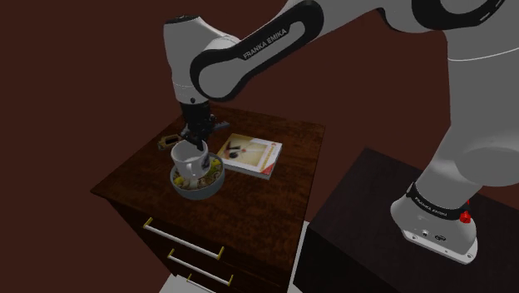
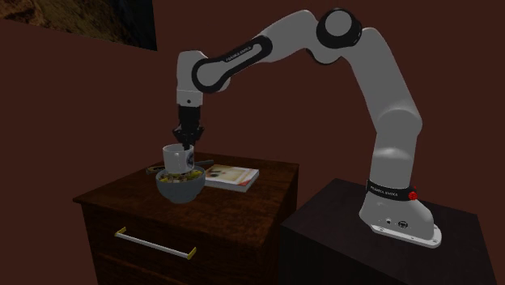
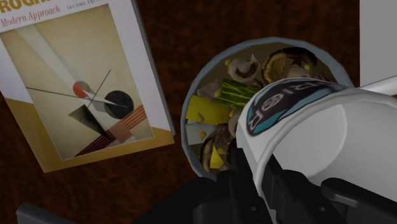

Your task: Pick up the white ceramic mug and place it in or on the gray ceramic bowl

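Note:
A white mug (image 1: 190, 161) with a teal and black round logo (image 3: 280, 105) hangs tilted over a gray bowl (image 1: 200, 192) on the dark wooden dresser. My gripper (image 1: 197, 137) comes straight down from above and is shut on the mug's rim, one finger inside and one outside (image 3: 254, 184). The bowl (image 2: 180, 189) holds mushrooms and green and yellow vegetables (image 3: 222, 102). The mug (image 2: 178, 156) has its base down at the level of the food, inside the bowl's rim. Whether it rests on the food I cannot tell.
A paperback book (image 1: 251, 154) with an abstract cover lies flat on the dresser top (image 1: 274, 196), just beside the bowl. A small dark object (image 1: 169, 141) lies behind the bowl. Dresser drawers with brass handles (image 2: 154, 243) face forward. My black stand (image 1: 374, 216) is close by.

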### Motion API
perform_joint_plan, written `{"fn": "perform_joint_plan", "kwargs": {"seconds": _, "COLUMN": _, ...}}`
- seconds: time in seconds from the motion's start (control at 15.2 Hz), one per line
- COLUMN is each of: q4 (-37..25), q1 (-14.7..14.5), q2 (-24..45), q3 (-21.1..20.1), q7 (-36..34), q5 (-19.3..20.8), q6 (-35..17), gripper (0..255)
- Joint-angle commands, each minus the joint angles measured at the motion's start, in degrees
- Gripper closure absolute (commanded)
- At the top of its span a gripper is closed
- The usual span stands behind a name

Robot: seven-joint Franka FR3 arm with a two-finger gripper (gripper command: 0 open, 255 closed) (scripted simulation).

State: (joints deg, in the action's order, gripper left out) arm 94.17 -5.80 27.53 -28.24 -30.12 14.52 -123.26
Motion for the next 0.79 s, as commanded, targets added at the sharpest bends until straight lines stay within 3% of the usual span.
{"fn": "perform_joint_plan", "kwargs": {"seconds": 0.0, "q4": 0.8, "q1": -0.07, "q2": 0.66, "q3": 0.26, "q7": -0.21, "q5": 0.43, "q6": -1.43, "gripper": 255}}
{"fn": "perform_joint_plan", "kwargs": {"seconds": 0.53, "q4": 1.1, "q1": -0.13, "q2": 0.99, "q3": 0.38, "q7": -0.34, "q5": 0.64, "q6": -2.03, "gripper": 255}}
{"fn": "perform_joint_plan", "kwargs": {"seconds": 0.59, "q4": 1.1, "q1": -0.12, "q2": 1.0, "q3": 0.39, "q7": -0.32, "q5": 0.64, "q6": -2.04, "gripper": 0}}
{"fn": "perform_joint_plan", "kwargs": {"seconds": 0.73, "q4": 1.07, "q1": -0.14, "q2": 1.04, "q3": 0.39, "q7": -0.33, "q5": 0.65, "q6": -2.05, "gripper": 0}}
